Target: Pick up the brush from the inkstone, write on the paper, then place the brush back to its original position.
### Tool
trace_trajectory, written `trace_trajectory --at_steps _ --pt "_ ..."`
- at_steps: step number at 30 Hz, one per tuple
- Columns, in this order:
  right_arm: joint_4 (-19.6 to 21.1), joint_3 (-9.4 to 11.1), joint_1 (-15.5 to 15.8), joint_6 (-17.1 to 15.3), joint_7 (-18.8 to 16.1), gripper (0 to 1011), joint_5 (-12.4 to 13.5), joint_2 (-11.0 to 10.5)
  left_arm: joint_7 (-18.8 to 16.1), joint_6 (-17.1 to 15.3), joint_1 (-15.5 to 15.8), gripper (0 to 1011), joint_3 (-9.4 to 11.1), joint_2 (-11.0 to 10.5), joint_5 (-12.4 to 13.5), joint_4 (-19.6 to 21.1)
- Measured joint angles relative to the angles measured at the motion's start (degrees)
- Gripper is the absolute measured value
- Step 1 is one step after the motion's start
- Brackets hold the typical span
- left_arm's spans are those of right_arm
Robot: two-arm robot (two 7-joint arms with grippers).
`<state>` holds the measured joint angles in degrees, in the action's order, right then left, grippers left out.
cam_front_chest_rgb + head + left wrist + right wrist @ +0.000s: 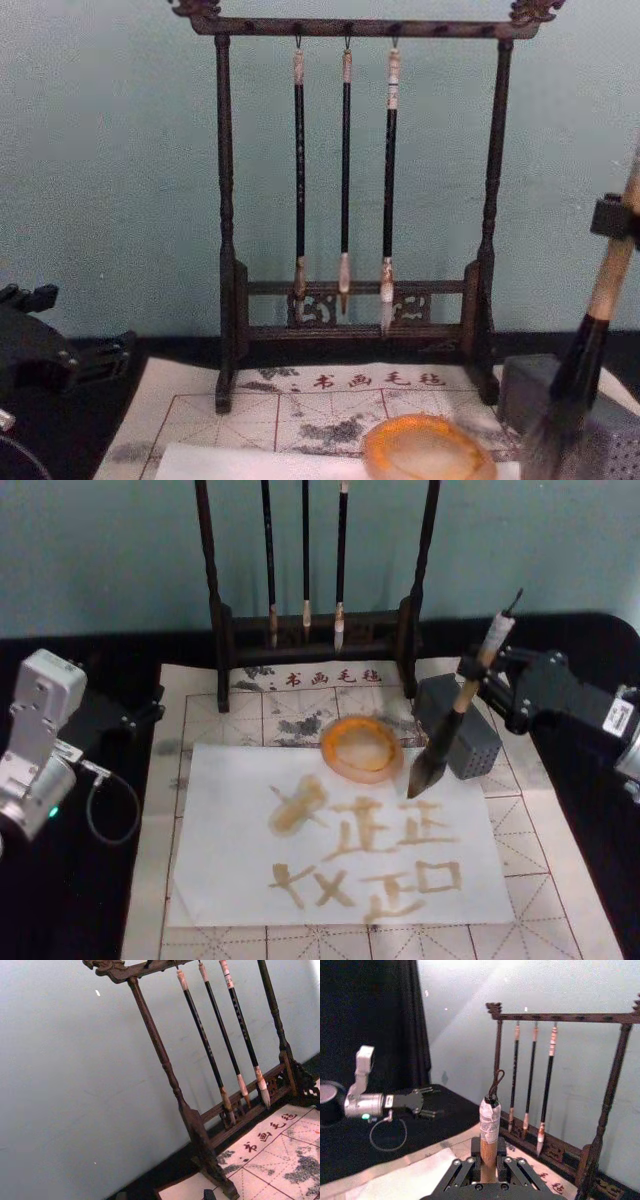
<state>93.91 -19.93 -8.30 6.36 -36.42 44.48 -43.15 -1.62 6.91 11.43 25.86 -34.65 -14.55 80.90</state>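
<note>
The paper (230, 880), full of amber strokes, lies before the inkstone (362, 747). The right gripper (484, 672) clamps the tilted brush (440, 745), with its tuft just right of the dish. On the way back, the tuft may knock the rim or the grey block (470, 742) because both are so near. The left gripper (140, 717) is parked at the left, jaws apart.

Head looks down, chest across; both share rack (372, 625).

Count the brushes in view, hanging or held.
4. Three slim brushes hang on the rack behind the mat. The large brush is in the right claw, tip over the paper beside the inkstone. Left claw idles far left.
</note>
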Motion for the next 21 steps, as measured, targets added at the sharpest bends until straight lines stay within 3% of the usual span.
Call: trace_trajectory --at_steps 11,21 --pt "0.9 0.8 2.7 6.2 -4.4 197 -5.2 -1.4 0.0 0.0 0.0 1001 0.0 0.0 0.0 0.0" --pt "1.4 1.9 4.5 6.8 -5.8 197 -6.5 -1.6 0.0 0.0 0.0 1001 0.0 0.0 0.0 0.0"
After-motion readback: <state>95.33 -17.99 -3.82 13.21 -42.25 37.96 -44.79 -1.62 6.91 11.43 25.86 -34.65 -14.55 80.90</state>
